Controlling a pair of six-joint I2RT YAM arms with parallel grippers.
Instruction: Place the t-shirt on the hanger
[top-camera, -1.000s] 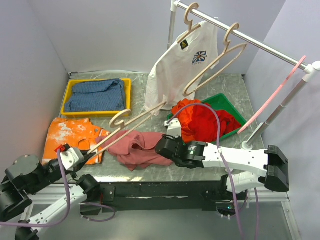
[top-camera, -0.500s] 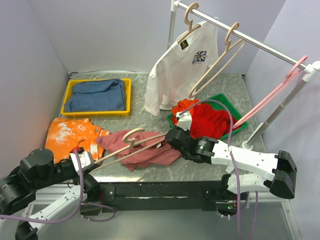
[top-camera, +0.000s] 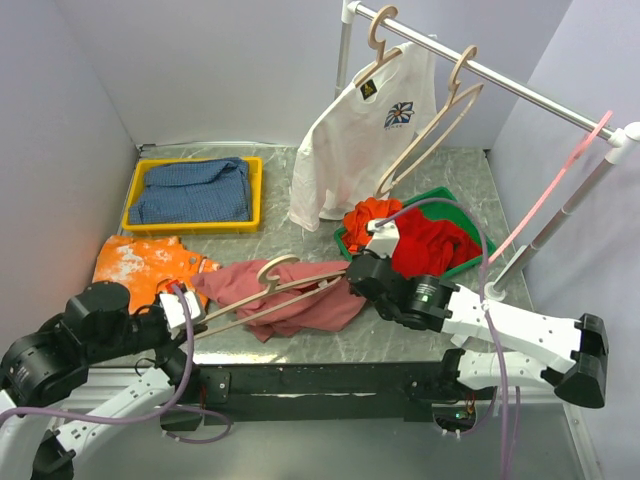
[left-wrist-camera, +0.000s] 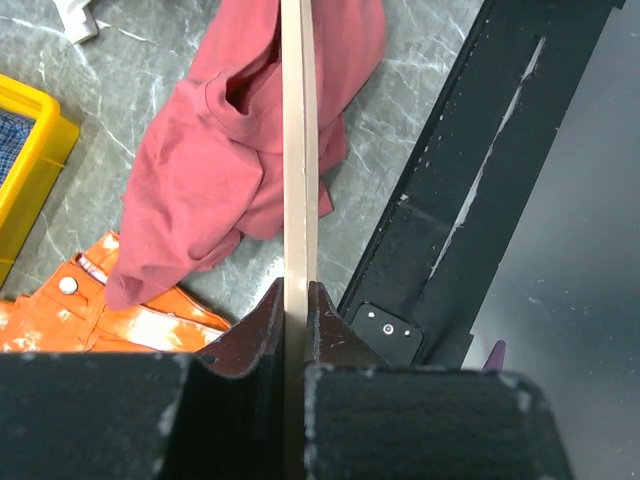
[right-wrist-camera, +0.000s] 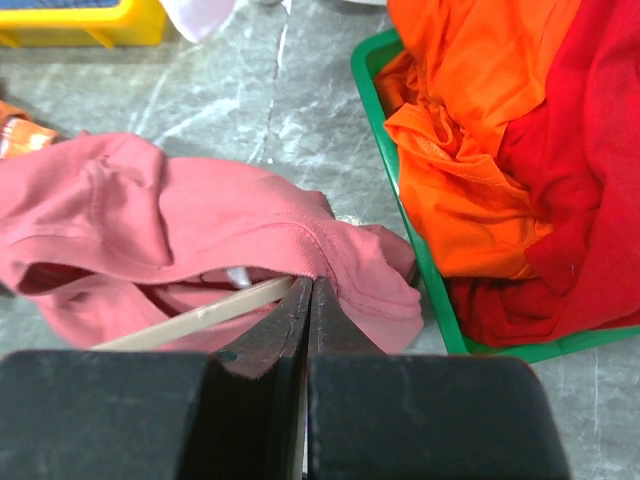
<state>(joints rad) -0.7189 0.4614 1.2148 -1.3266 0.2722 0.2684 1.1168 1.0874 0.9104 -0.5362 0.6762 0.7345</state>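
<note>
T-shirt (top-camera: 315, 310) crumpled on desk (top-camera: 280, 240) at lower centre, hanger (left-wrist-camera: 298, 150) arm inside its neck, left fingers (left-wrist-camera: 270, 318) clamping hanger, right fingers (right-wrist-camera: 294, 312) pinching collar

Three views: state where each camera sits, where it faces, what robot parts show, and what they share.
Top external: above and behind the bases, facing down at the table; left arm and right arm show.
Left wrist: on the left arm, facing along the hanger to the t-shirt; left jaws shut on the hanger.
Right wrist: on the right arm, facing the t-shirt beside the green tray; right jaws shut on its fabric.
Shared: t-shirt and hanger appear in all three.
</note>
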